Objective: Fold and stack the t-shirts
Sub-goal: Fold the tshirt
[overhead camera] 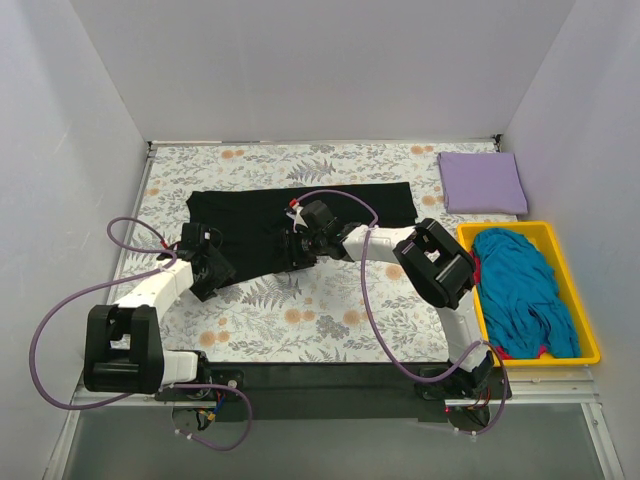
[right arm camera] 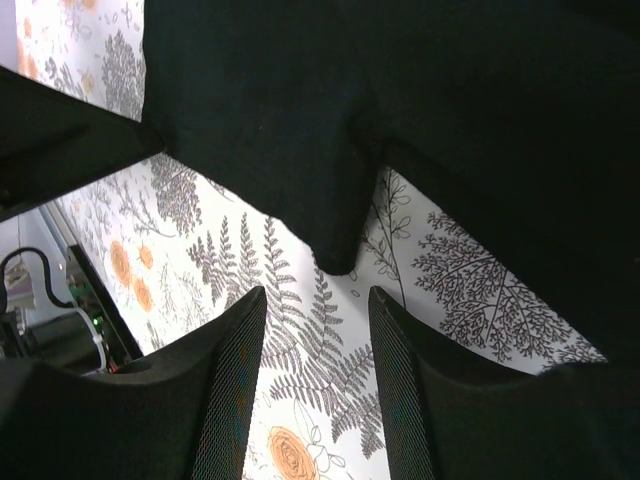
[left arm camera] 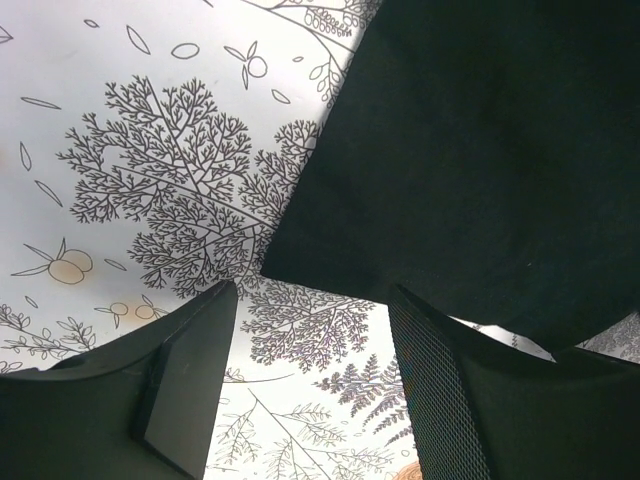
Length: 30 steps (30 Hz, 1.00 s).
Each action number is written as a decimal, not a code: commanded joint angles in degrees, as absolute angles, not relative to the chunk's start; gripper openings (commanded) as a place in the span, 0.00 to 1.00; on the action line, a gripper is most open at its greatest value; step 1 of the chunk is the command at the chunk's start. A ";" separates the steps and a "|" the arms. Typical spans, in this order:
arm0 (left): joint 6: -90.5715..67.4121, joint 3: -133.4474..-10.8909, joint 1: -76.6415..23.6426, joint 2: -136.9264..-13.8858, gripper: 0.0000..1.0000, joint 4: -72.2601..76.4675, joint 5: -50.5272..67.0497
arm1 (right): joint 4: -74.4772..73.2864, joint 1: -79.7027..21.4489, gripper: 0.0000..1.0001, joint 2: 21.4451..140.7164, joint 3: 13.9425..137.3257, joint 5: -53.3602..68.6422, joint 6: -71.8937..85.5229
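Left gripper [left arm camera: 310, 300] agape beside black t-shirt [left arm camera: 480, 150] corner

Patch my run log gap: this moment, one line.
left gripper, right gripper: open at black t-shirt edge | lavender t-shirt folded | teal t-shirt in tray

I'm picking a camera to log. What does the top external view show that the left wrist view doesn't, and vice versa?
Only the top external view shows the folded lavender purple t-shirt at the far right corner and the yellow plastic tray holding a teal blue t-shirt. Only the left wrist view shows that the left hand is open and empty, a corner of the black cloth t-shirt just ahead. Both show that shirt lying on the floral-print cloth.
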State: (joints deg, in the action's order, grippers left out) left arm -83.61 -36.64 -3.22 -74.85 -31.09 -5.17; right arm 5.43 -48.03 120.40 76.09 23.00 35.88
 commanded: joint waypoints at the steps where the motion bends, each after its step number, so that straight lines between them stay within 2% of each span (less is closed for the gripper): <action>1: -83.41 -36.56 -3.43 -75.94 0.60 -30.93 -8.07 | 6.77 -48.34 0.53 121.03 77.08 19.34 38.40; 8: -83.23 -37.00 -3.43 -75.76 0.60 -30.15 -10.20 | 6.77 -48.43 0.52 122.96 78.83 19.33 39.20; 11: -82.62 -37.26 -3.43 -77.60 0.59 -29.36 -9.06 | 6.59 -48.43 0.49 123.75 79.63 19.69 39.29; 15: -82.18 -37.35 -3.43 -78.66 0.53 -28.48 -8.44 | 6.42 -48.52 0.42 124.45 80.42 20.30 39.11; 18: -81.74 -37.44 -3.43 -79.10 0.46 -27.86 -8.35 | 6.50 -48.52 0.35 124.72 80.77 20.30 39.02; 21: -81.48 -37.79 -3.43 -80.15 0.33 -27.25 -7.74 | 6.59 -48.52 0.27 124.81 81.21 20.48 38.85; 22: -81.39 -37.97 -3.43 -80.42 0.24 -27.16 -7.56 | 6.59 -48.52 0.24 124.80 81.21 20.57 38.67; 23: -81.30 -38.06 -3.51 -80.85 0.18 -27.07 -7.30 | 6.59 -48.52 0.14 124.89 81.30 20.65 38.58; 25: -81.21 -38.84 -3.43 -80.60 0.00 -27.42 -7.82 | 6.59 -48.43 0.03 124.72 81.56 20.57 38.32; 30: -80.60 -42.62 -3.43 -77.34 0.00 -27.33 -8.53 | 6.42 -47.64 0.01 123.31 83.05 21.44 38.41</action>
State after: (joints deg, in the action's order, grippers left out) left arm -81.54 -39.13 -3.49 -79.40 -27.16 -7.66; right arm 6.04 -48.05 124.11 79.68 20.97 38.83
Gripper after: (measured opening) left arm 0.025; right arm 0.030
